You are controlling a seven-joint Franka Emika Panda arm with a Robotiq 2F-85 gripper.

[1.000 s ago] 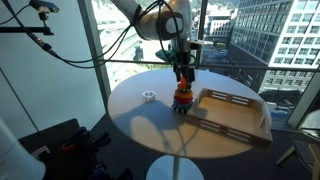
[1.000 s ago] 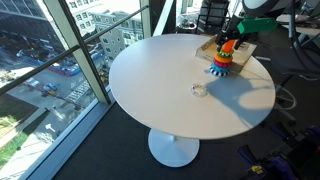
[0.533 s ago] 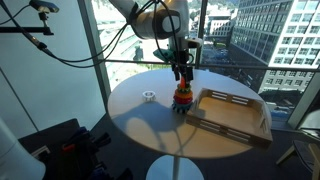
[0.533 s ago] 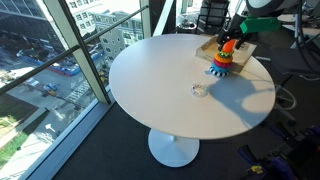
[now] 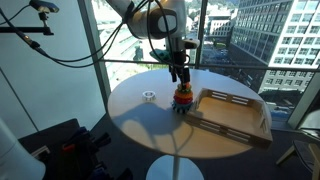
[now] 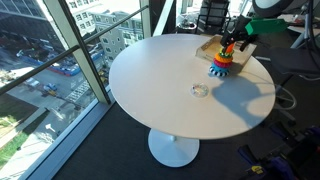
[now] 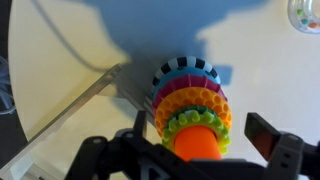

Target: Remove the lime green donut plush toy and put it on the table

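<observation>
One ring stack stands at lower centre of my wrist view. On it sits one lime green donut plush toy, a nubbly yellow-green ring just under the orange cap. My single gripper hangs over the stack, jaws spread wide, holding nothing. In an exterior view, one wooden tray lies just right of the stack, and one small white ring lies apart at its left on the tabletop.

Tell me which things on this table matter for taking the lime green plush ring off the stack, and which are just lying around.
For the job:
- lime green donut plush toy, near the top of the multicoloured ring stack
- end effector, open above the stack
- round white table

Just lying about:
- small white ring
- wooden tray with raised sides
</observation>
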